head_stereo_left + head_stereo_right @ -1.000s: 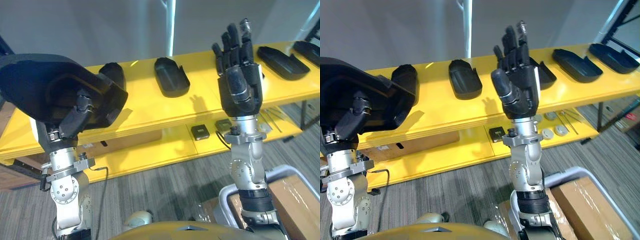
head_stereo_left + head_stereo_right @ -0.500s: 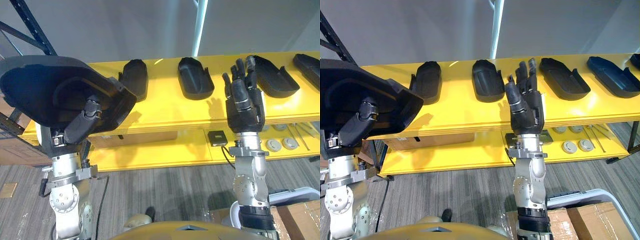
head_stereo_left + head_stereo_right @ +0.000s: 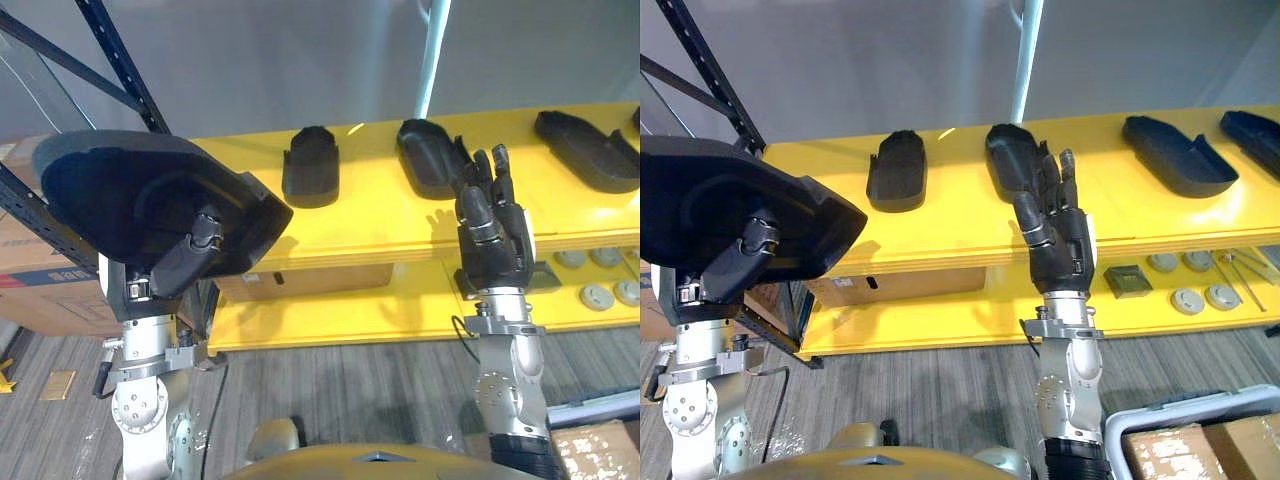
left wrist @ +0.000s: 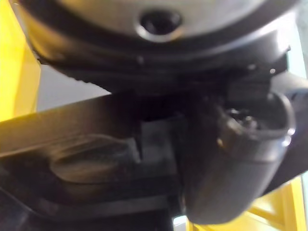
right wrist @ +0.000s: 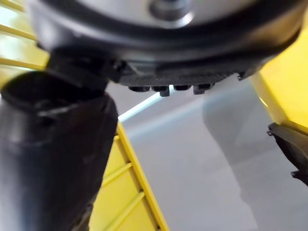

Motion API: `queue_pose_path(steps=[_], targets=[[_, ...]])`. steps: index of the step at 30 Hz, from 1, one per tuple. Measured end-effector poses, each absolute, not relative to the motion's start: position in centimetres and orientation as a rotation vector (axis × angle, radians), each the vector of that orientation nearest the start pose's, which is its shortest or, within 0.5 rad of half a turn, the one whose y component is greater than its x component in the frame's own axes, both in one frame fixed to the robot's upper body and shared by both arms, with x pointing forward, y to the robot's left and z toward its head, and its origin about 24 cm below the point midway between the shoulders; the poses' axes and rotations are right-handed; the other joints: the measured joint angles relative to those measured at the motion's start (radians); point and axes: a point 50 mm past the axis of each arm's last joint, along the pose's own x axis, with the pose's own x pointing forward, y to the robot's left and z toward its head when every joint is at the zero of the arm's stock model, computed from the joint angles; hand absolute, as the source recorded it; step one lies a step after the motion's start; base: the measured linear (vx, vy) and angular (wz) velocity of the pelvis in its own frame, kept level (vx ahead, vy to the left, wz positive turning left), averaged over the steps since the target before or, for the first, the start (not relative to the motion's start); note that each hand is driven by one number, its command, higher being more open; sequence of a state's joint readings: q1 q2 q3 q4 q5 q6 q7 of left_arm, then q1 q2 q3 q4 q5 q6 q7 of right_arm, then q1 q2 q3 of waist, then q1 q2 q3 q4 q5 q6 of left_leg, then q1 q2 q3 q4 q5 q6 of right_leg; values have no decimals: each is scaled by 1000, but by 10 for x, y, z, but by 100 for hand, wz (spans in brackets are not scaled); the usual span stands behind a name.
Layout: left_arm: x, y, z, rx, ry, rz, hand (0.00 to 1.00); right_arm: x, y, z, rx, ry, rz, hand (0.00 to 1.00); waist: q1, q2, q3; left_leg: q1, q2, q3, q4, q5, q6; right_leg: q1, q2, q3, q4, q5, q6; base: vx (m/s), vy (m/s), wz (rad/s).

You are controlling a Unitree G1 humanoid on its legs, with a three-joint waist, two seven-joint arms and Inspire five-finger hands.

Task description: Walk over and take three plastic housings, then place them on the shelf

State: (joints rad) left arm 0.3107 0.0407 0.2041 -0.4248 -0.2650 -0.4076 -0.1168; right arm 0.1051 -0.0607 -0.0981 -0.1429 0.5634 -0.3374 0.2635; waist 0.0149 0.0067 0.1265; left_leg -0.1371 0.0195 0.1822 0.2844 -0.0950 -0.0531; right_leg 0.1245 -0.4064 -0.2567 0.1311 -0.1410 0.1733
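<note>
Left hand (image 3: 185, 262) curled round black housing (image 3: 115, 190), right hand (image 3: 495, 245) raised flat, yellow shelf (image 3: 365, 195) ahead, bare gaps between resting housings (image 3: 311, 165)

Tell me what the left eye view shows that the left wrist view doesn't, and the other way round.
The left eye view adds the wider scene: the yellow shelf with a row of black housings lying on its top level, and the right hand raised before it, fingers straight. The left wrist view adds the grip from very close: the thumb lying against the dark inner surface. Both share the left hand curled round the held housing, with yellow shelf behind it.
</note>
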Motion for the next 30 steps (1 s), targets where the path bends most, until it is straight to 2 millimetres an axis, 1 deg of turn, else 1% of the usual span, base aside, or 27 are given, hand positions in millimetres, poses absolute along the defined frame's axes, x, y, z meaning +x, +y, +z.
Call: queue_pose_path(steps=[1,2,3,4,5,6,7,8,9,10,11,12,14,17,18,19,20,21,22,23,24,25,26,27,28,29,30], targets=[[173,213,117,-43,-568,129,0,223,-189,84,427,-455,57,100,-2,-13,8,0,-20,0,-1,-5,18,-5,-16,0,27,67,-15,78,193,10],[174,212,114,-42,-550,108,0,224,-188,79,444,-435,36,100,-2,-5,8,12,-14,-2,-15,-6,25,-38,-19,-19,91,119,-12,87,193,3],[174,211,115,-31,-548,88,0,224,-187,77,459,-425,22,100,0,3,9,34,-7,-2,-46,1,36,-78,-15,-40,163,149,-57,66,137,-8],[174,212,116,-23,-550,78,0,224,-186,76,464,-426,21,100,-2,5,10,48,-5,-1,-66,9,48,-97,-12,-39,190,152,-70,106,94,0],[176,213,118,-3,-555,61,0,224,-184,77,469,-431,19,100,-19,15,15,62,5,-13,-96,22,67,-109,34,-8,208,102,-65,99,30,20],[179,213,122,8,-566,48,0,224,-184,77,473,-435,17,100,-31,15,15,67,12,-31,-113,30,76,-109,98,21,189,52,-61,125,-12,37],[184,212,127,11,-588,32,0,223,-184,78,473,-437,17,100,-43,12,14,77,19,-43,-137,45,72,-106,189,50,117,22,-74,87,-37,35],[187,212,130,8,-601,27,0,223,-184,79,472,-443,18,100,-45,9,13,77,19,-45,-144,59,63,-105,229,59,65,23,-77,109,-51,36],[193,209,133,-13,-622,26,0,222,-186,83,461,-461,25,100,-51,7,14,73,16,-59,-147,64,55,-87,287,86,-25,67,-103,95,-48,28],[195,206,133,-31,-621,22,0,221,-188,85,451,-468,25,100,-51,19,15,73,17,-64,-149,65,53,-73,289,102,-50,94,-91,151,-15,10],[197,202,134,-41,-623,15,0,221,-190,86,446,-477,24,100,-42,26,15,74,16,-52,-163,65,51,-75,294,113,-66,97,-94,143,0,-10],[198,199,133,-48,-617,11,0,222,-191,87,440,-479,27,100,-40,34,17,74,17,-49,-179,70,45,-80,292,115,-73,97,-94,113,13,-14],[199,193,131,-62,-602,-2,0,222,-191,88,434,-480,32,100,-43,35,17,83,19,-51,-204,78,37,-79,295,114,-80,97,-94,69,-33,-1],[197,186,125,-81,-574,-28,0,221,-193,93,420,-500,43,100,-44,34,17,103,22,-50,-212,75,32,-62,298,109,-80,93,-99,49,-23,3],[195,186,122,-86,-557,-26,0,221,-192,94,415,-506,54,100,-43,34,18,96,25,-51,-174,54,28,-48,299,105,-78,85,-109,28,-4,8],[195,186,121,-86,-555,-25,0,221,-193,94,415,-506,55,100,-42,34,18,92,26,-52,-159,46,28,-45,299,102,-78,82,-111,16,-9,12],[193,187,119,-87,-544,-16,0,220,-192,94,413,-506,56,100,-38,32,19,73,29,-54,-96,16,27,-34,299,96,-70,60,-106,-14,-28,12],[191,188,116,-91,-530,-2,0,220,-192,94,411,-506,60,100,-33,42,25,55,40,-57,-31,-10,23,-30,304,93,-44,42,-111,-24,-26,14],[191,188,115,-90,-525,3,0,220,-192,93,408,-507,60,100,-29,45,27,41,45,-58,9,-21,20,-29,304,92,-31,32,-110,-55,-13,12],[190,190,115,-87,-524,13,0,219,-194,94,400,-519,60,100,-18,49,32,22,54,-59,60,-29,17,-29,306,91,-11,20,-117,-74,-4,9],[189,194,116,-78,-528,31,0,218,-194,97,386,-537,69,100,-8,51,31,24,58,-57,53,-28,17,-29,307,90,-6,18,-119,-76,-8,8],[189,197,116,-72,-531,42,0,218,-195,99,371,-551,77,100,-8,52,30,29,56,-58,31,-25,18,-29,306,87,-7,16,-121,-80,25,16],[188,201,118,-46,-538,65,0,215,-196,108,322,-594,90,100,-9,41,35,40,43,-63,-8,-19,27,-29,283,77,-9,17,-121,-58,46,20],[188,203,118,-26,-541,73,0,214,-196,113,310,-618,103,100,-12,40,36,38,43,-56,-5,-23,36,-29,272,67,-6,18,-119,-56,73,25],[187,205,119,-2,-542,83,0,211,-198,124,284,-671,120,100,-16,27,44,37,58,-50,1,-31,48,-29,243,67,10,16,-120,-27,98,17],[187,207,120,30,-547,92,0,209,-199,134,259,-726,132,100,-19,18,47,20,88,-59,26,-28,38,-29,213,71,19,10,-110,-19,130,9],[186,208,121,42,-551,95,0,209,-199,139,245,-751,141,100,-21,18,47,12,102,-69,33,-24,26,-30,198,74,27,6,-102,1,224,-9]])
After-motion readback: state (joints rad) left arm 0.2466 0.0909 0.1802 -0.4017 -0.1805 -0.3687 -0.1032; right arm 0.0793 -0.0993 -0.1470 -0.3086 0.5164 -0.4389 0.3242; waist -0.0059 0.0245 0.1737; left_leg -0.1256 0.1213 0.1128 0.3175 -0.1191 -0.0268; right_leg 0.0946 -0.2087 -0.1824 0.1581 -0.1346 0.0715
